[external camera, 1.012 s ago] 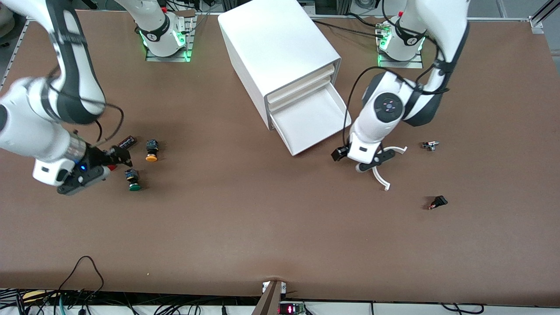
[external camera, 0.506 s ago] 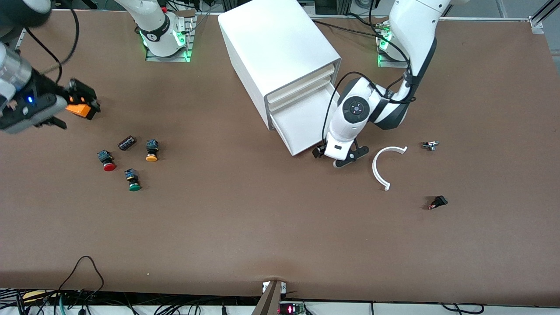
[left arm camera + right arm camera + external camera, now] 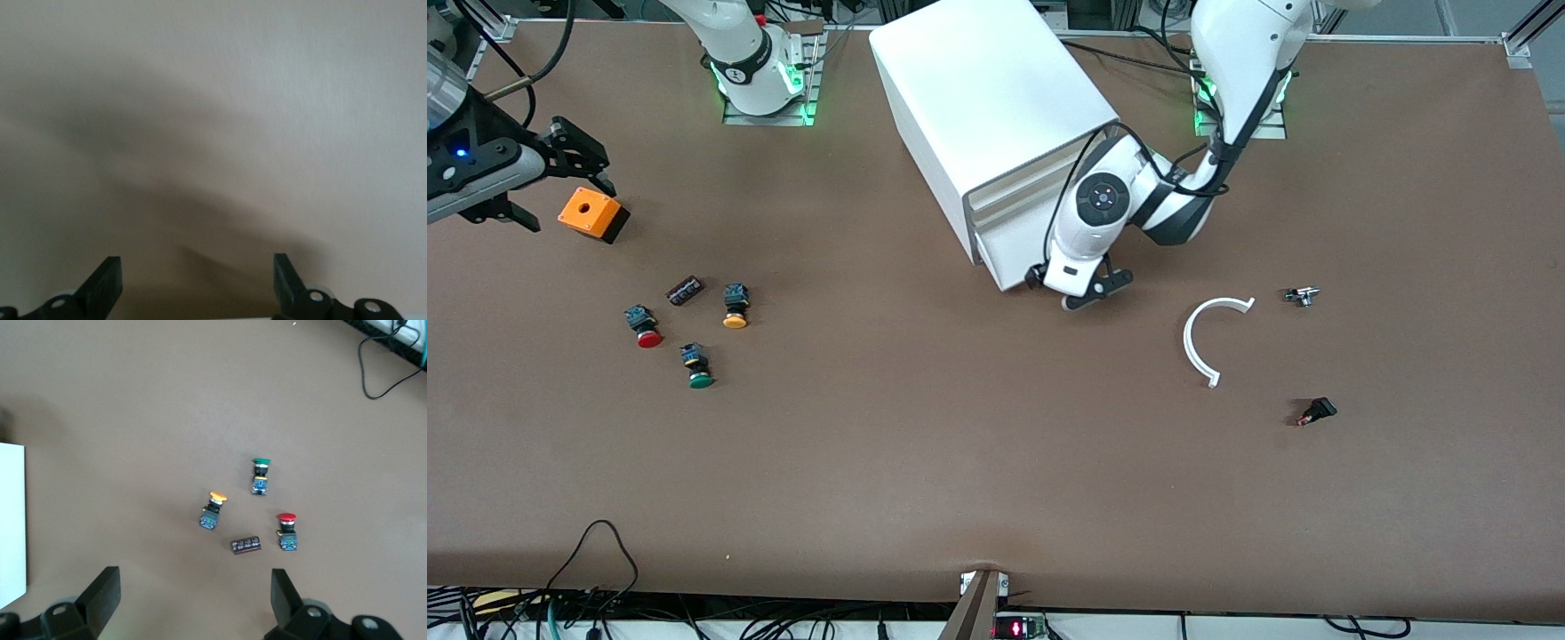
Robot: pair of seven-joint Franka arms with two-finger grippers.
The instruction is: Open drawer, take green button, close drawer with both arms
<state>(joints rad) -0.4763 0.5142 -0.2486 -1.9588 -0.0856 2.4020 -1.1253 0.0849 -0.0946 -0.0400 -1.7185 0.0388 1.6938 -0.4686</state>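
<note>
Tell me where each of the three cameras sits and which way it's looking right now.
Front view: high across the table, facing both arms' bases, cabinet, left gripper at the drawer.
Left wrist view: on the left wrist, close against a pale surface; open jaws show.
Right wrist view: on the right wrist, looking down; open jaws show.
Shared: front and right wrist views both show the green button.

Legible text, labels, brands, numbers, signs: none. Red lit segments show on a small display (image 3: 1006, 629) under the table's edge nearest the front camera, but no digits can be made out. Each arm base carries a dark band with a small mark (image 3: 737, 74), too small to read.
</note>
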